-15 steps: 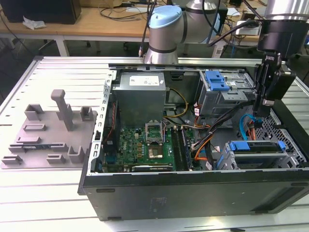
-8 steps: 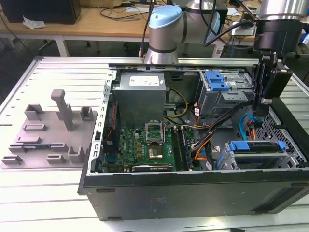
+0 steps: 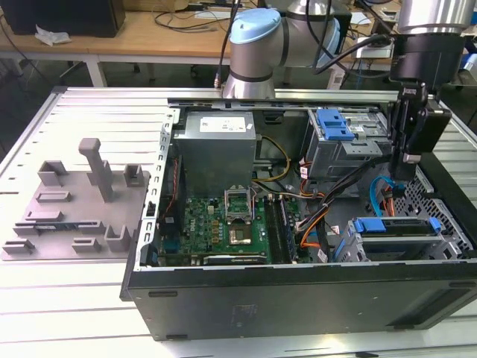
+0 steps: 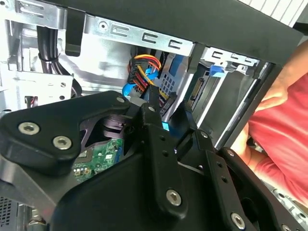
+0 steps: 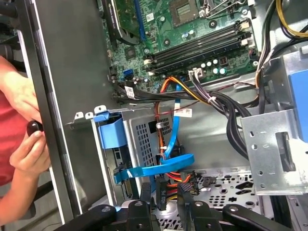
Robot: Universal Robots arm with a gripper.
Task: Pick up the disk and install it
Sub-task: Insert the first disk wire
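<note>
Here, gripper over the case, disk in its cage.
Exterior view: the gripper (image 3: 403, 179) hangs over the computer case (image 3: 298, 298), near the disk (image 3: 395, 225) seated in the drive cage at the exterior view's lower right. Second wrist view: fingers (image 4: 154, 120) apart and empty. First wrist view: a blue cable (image 5: 159, 167) beyond the fingertips, a person's hand (image 5: 28, 144) outside the case wall.

Arm upright, gripper (image 3: 403, 171) pointing down, fingers (image 5: 146, 193) apart
</note>
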